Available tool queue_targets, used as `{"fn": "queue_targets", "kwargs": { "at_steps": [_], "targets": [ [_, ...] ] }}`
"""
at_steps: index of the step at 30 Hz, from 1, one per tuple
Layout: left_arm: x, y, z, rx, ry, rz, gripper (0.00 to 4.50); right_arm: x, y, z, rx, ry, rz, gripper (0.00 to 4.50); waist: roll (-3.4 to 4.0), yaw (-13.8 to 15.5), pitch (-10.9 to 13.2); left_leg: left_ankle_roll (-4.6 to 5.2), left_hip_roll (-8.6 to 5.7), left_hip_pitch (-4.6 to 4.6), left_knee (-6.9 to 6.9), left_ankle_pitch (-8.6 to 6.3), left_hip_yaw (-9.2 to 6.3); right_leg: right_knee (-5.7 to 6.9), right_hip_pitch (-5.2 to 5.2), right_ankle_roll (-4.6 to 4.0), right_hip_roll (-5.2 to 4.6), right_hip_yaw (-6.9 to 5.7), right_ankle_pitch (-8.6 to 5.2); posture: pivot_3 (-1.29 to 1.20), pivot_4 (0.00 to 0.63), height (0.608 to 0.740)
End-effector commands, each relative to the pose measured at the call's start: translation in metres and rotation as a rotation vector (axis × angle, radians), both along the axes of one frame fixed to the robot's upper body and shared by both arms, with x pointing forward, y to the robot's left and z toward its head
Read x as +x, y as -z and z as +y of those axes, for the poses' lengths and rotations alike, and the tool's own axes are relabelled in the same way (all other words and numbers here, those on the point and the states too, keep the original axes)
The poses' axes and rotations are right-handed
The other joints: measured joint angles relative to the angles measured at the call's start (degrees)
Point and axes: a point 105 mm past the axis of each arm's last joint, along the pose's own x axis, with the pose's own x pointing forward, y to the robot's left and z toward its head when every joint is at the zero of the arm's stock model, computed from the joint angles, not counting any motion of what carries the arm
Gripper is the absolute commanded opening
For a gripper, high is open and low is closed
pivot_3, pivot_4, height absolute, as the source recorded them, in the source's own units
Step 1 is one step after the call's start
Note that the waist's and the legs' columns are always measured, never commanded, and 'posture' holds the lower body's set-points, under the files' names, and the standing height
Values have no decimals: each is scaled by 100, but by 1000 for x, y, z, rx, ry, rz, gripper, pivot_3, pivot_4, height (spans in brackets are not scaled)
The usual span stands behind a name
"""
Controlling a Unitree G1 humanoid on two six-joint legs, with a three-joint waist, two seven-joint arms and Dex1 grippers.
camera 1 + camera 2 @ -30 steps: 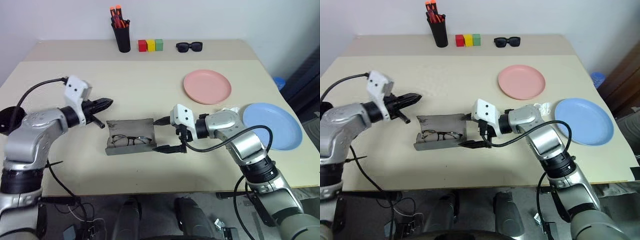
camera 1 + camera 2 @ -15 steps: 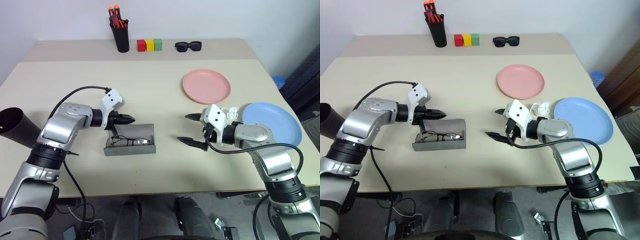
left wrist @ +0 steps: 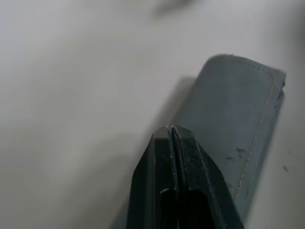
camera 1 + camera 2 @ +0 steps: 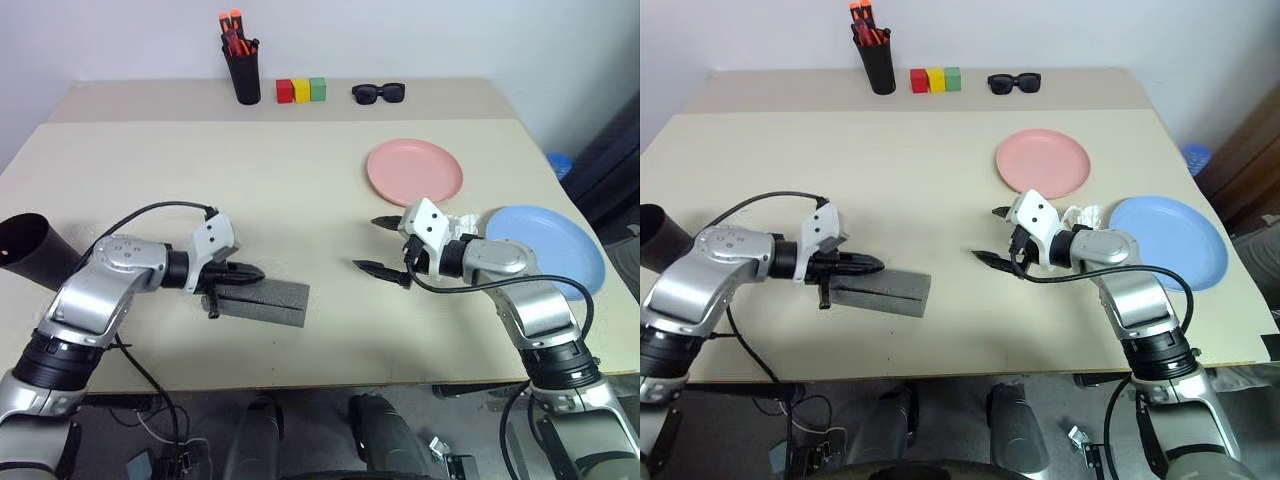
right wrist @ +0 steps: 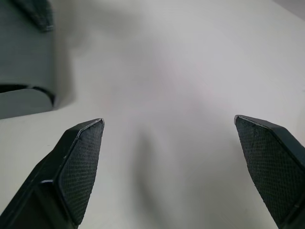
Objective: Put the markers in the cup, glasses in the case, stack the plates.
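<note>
You had one grey rectangular glasses case (image 4: 262, 301) closed at lower left, your left gripper (image 4: 256, 271) pinched shut against it; right gripper (image 4: 378, 245) gaped empty. Two round plates, salmon pink (image 4: 414, 172) and light blue (image 4: 556, 250), sat unstacked at right.

Grey case (image 4: 262, 301) lies shut; pink plate (image 4: 414, 172) and blue plate (image 4: 548, 250) apart.

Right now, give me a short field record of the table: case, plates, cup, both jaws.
case: grey rectangular hinged glasses case, lid down, lying flat on the beige table
plates: salmon pink round plate and light blue round plate lie apart, not stacked
cup: large black tapered cup at the table's left edge, standing upright
left gripper: jaws shut, tips at the case's lid
right gripper: jaws open, holding nothing, between case and plates
</note>
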Motion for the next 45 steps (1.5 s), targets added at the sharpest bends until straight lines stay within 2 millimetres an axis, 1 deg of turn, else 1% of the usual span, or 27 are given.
{"fn": "queue_targets", "kwargs": {
  "at_steps": [1,2,5,8,9,11,12,15,17,20,23,25,27,30,31,34,37,39,41,42,43,45],
  "targets": [
    [-8,-9,5,17,-11,-42,21,6,-10,3,7,-2,-57,4500,0,-1,0,0,0,0,2,0,0,0,0,0,0,0,0,0,150,740],
    [-10,-8,5,17,-14,-41,21,7,-10,3,6,-2,-58,4500,0,7,0,0,0,1,2,0,0,0,1,-1,0,1,0,0,150,740],
    [-13,-9,7,7,-39,-74,21,21,-15,-1,10,56,-83,4500,0,-2,0,0,0,1,3,0,1,0,2,-1,-1,1,0,0,150,740],
    [-3,-26,3,-116,-109,-144,21,38,-21,-9,-3,146,-113,4500,3,-4,2,0,0,2,4,0,2,1,1,-3,-1,1,2,0,150,740],
    [-2,-37,-2,-191,-123,-166,21,48,-21,-17,-46,204,-138,4500,3,-1,2,0,0,2,4,0,0,2,1,-3,0,-1,2,0,150,740],
    [-4,-48,-10,-270,-121,-182,21,64,-21,-31,-138,296,-194,4500,-1,14,1,0,-1,0,9,1,0,2,2,-3,-1,-1,3,0,150,740],
    [-7,-50,-14,-282,-110,-186,21,70,-21,-37,-178,328,-220,4500,-2,7,1,0,-1,-2,11,1,0,1,2,-2,-1,-2,3,0,150,740],
    [-20,-42,-27,-284,-64,-164,21,89,-19,-55,-308,408,-290,4500,-1,-6,1,1,-2,0,7,0,1,-3,4,-1,-2,0,3,0,150,740],
    [-27,-39,-36,-301,-46,-154,21,97,-15,-60,-366,422,-307,4500,0,-8,2,1,-2,1,2,0,2,-3,2,-1,-2,0,3,0,150,740],
    [-31,-41,-46,-335,-29,-166,21,103,-7,-64,-418,415,-310,4500,0,-12,2,1,-1,2,1,1,1,0,2,-1,-1,0,3,0,150,740],
    [-32,-42,-57,-389,-25,-176,0,106,-1,-68,-464,414,-329,3650,1,-13,2,1,-2,5,7,1,2,0,7,-1,-1,2,4,0,150,740],
    [-33,-40,-62,-400,-22,-182,0,107,1,-69,-484,409,-345,2698,0,-3,2,1,-2,6,8,1,1,0,9,0,-1,1,4,0,150,740],
    [-33,-37,-66,-414,-23,-187,0,106,2,-68,-496,401,-361,1589,0,-7,2,1,-2,5,8,1,1,0,9,0,-1,2,4,0,150,740],
    [-32,-34,-72,-451,-36,-184,0,104,3,-66,-523,383,-406,39,0,-8,2,1,-3,6,8,1,1,0,8,1,-1,2,5,0,150,740],
    [-32,-33,-73,-459,-42,-183,0,103,3,-65,-528,377,-426,39,0,-8,2,1,-3,6,8,1,1,1,9,1,-1,2,5,0,150,740],
    [-30,-33,-76,-489,-54,-193,0,101,-8,-65,-538,393,-505,39,1,-6,2,1,-2,6,8,1,1,1,9,1,-1,2,5,0,150,740],
    [-28,-32,-78,-497,-62,-190,0,92,-33,-70,-535,394,-608,39,2,-1,3,1,-3,5,9,1,1,1,8,1,-1,3,5,0,150,740],
    [-27,-30,-79,-489,-59,-192,0,80,-47,-77,-534,387,-653,39,6,27,5,1,-3,4,9,1,0,1,9,2,-1,2,5,0,150,740],
    [-28,-28,-81,-483,-43,-190,0,67,-60,-94,-521,422,-653,39,6,40,5,1,-4,4,10,1,1,1,9,2,-2,3,4,0,150,740],
    [-28,-27,-82,-481,-34,-187,0,59,-64,-108,-529,449,-640,39,6,58,5,1,-5,3,10,1,0,0,9,2,-2,2,4,0,150,740],
    [-28,-26,-83,-479,-25,-185,0,51,-66,-121,-549,474,-624,39,6,78,4,1,-5,4,10,1,0,0,12,1,-2,2,3,0,150,740],
    [-27,-25,-85,-476,-10,-182,0,33,-64,-148,-612,497,-568,39,7,147,4,1,-5,5,11,0,0,-2,14,0,-2,2,2,0,150,740]
  ]
}}
